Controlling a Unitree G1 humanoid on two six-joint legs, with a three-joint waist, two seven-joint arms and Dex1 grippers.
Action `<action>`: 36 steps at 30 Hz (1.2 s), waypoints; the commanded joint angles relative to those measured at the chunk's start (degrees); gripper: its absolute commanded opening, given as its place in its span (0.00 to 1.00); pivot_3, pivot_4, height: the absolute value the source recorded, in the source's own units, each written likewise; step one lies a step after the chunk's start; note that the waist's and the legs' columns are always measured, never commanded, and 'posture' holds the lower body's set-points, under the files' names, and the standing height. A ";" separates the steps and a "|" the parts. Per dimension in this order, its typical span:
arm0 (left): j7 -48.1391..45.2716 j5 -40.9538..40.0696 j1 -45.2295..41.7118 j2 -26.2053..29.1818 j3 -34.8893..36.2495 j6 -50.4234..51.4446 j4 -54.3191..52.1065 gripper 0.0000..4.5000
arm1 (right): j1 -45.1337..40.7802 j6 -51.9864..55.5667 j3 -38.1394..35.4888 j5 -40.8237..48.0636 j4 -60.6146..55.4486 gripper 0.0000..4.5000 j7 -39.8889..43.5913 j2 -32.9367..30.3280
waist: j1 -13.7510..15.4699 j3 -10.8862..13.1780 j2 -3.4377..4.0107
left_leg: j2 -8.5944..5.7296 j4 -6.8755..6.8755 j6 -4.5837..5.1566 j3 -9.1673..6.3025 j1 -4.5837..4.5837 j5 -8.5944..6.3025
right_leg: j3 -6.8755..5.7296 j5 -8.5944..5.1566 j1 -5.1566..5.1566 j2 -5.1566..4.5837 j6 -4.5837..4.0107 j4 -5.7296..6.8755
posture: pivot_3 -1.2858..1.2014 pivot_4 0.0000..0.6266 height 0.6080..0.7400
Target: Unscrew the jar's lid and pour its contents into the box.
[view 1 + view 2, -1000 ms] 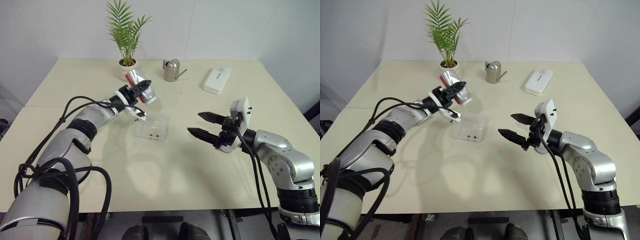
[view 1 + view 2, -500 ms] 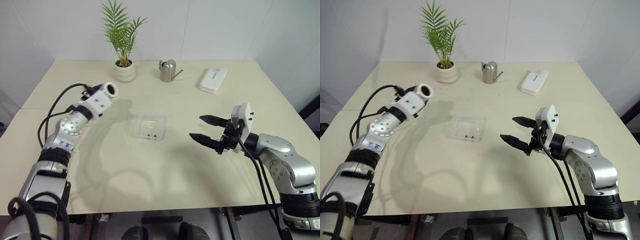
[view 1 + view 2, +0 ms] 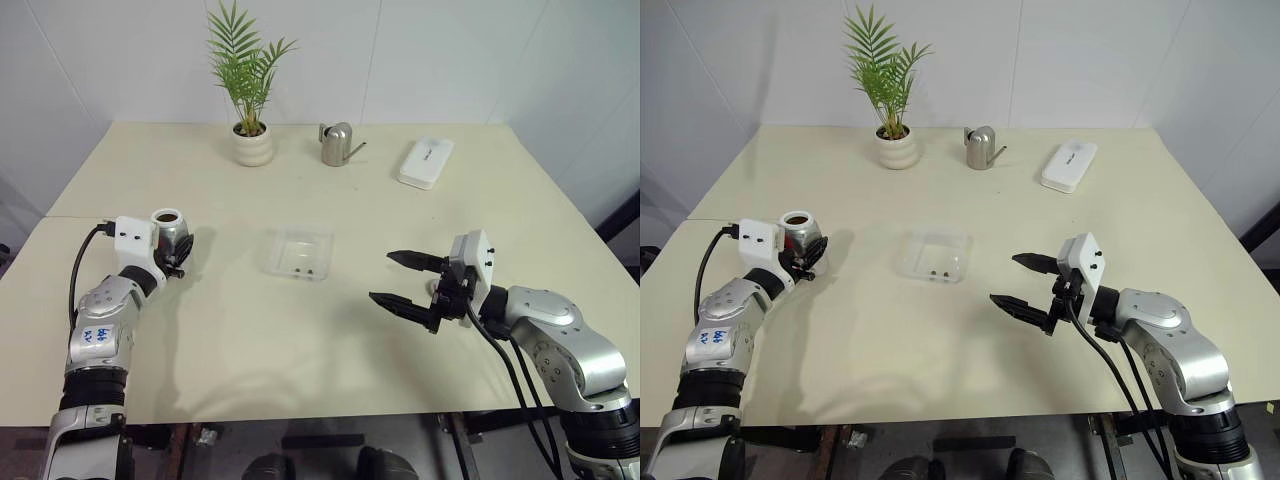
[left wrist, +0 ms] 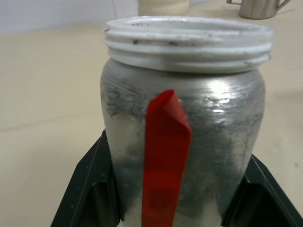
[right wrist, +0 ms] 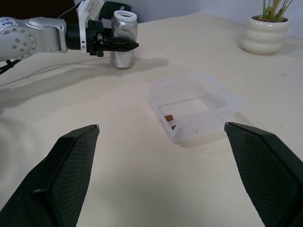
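Note:
The jar (image 3: 168,228) stands upright at the left of the table with its mouth open, and its base is down at the table top. My left gripper (image 3: 176,246) is shut on the jar, one black finger (image 4: 87,189) on each side of the red mark (image 4: 165,156). The lid is on the table, mostly hidden behind my right gripper. The box (image 3: 300,252), a shallow clear tray, lies in the middle of the table with the contents (image 3: 303,270), a few dark bits, inside. My right gripper (image 3: 408,283) hovers open and empty to the right of the box, pointing toward it.
A potted palm (image 3: 250,140), a steel watering can (image 3: 337,143) and a white flat case (image 3: 425,162) stand along the far side. The left gripper (image 5: 113,45) and jar (image 5: 124,40) lie beyond the box (image 5: 196,106) in the right wrist view.
My left arm swung from above the box out to the left and down, rolling the jar from tipped over to upright. The right gripper drew back slightly and stayed open.

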 commanded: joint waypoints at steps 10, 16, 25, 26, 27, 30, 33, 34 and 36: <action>-1.78 0.51 5.19 2.32 3.35 -0.43 -4.97 0.99 | -0.08 0.04 0.06 0.62 -2.59 1.00 -0.54 -0.18 | -0.05 0.00 0.00 | 0.01 -0.08 -0.02 0.02 0.01 -0.01 | 0.00 0.00 -0.03 0.00 -0.01 -0.05 | 0.52 0.24 1.00; -7.83 0.32 14.10 8.00 5.87 -1.42 -9.85 0.99 | -0.13 -0.69 0.61 0.61 -1.80 1.00 -0.03 -0.01 | -0.28 -0.01 0.00 | 0.07 -0.10 -0.06 0.07 0.01 -0.04 | 0.03 0.00 -0.09 0.01 -0.02 -0.05 | 0.52 0.24 1.00; -21.14 0.61 27.01 16.06 8.71 -10.89 -16.49 0.99 | -1.54 -2.81 0.06 -0.30 2.25 1.00 5.10 -2.94 | 0.00 -0.01 0.00 | 0.13 -0.14 -0.35 0.04 -0.01 -0.30 | 0.00 0.04 -0.14 -0.05 -0.11 -0.18 | 0.52 0.24 1.00; -23.16 -0.45 27.33 16.40 8.73 -11.97 -17.71 0.99 | -1.59 -3.30 -0.19 -0.36 2.66 1.00 5.80 -3.49 | 0.03 -0.01 0.00 | 0.14 -0.15 -0.37 0.05 -0.01 -0.32 | -0.02 0.06 -0.13 -0.06 -0.15 -0.21 | 0.52 0.24 1.00; -24.94 -1.35 27.53 16.70 8.58 -12.62 -18.90 0.99 | -1.62 -4.06 -0.36 -0.62 3.06 1.00 6.38 -3.99 | 0.06 -0.01 0.00 | 0.15 -0.15 -0.37 0.04 -0.01 -0.33 | -0.04 0.07 -0.13 -0.07 -0.15 -0.22 | 0.52 0.24 1.00; -28.66 -2.81 26.76 17.08 6.82 -12.43 -22.40 0.99 | -1.50 -7.14 -1.02 -1.62 4.83 1.00 8.75 -5.48 | -0.11 -0.01 0.03 | 0.15 -0.18 -0.40 0.08 0.00 -0.35 | -0.04 0.09 -0.12 -0.09 -0.19 -0.24 | 0.52 0.24 1.00; -33.14 -4.02 23.89 17.40 3.59 -11.38 -24.07 0.99 | -1.46 -9.13 -2.19 -2.63 6.58 1.00 8.89 -6.60 | -0.07 -0.01 0.03 | 0.20 -0.19 -0.23 0.12 0.01 -0.24 | -0.06 0.09 -0.12 -0.01 -0.19 -0.23 | 0.52 0.24 1.00; -34.32 -3.41 23.21 17.47 2.45 -12.24 -24.21 0.99 | -1.65 -8.91 -2.47 -2.56 7.36 1.00 9.35 -7.16 | -0.08 -0.01 0.04 | 0.20 -0.19 -0.16 0.14 0.01 -0.19 | -0.05 0.09 -0.13 0.01 -0.19 -0.22 | 0.52 0.24 1.00; -36.48 -3.08 21.48 16.97 0.80 -13.82 -23.89 0.99 | -1.48 -7.23 -3.87 -1.07 7.59 1.00 10.07 -8.39 | -0.11 -0.01 0.04 | 0.21 -0.19 -0.14 0.21 0.02 -0.18 | -0.03 0.09 -0.13 0.03 -0.19 -0.21 | 0.52 0.24 1.00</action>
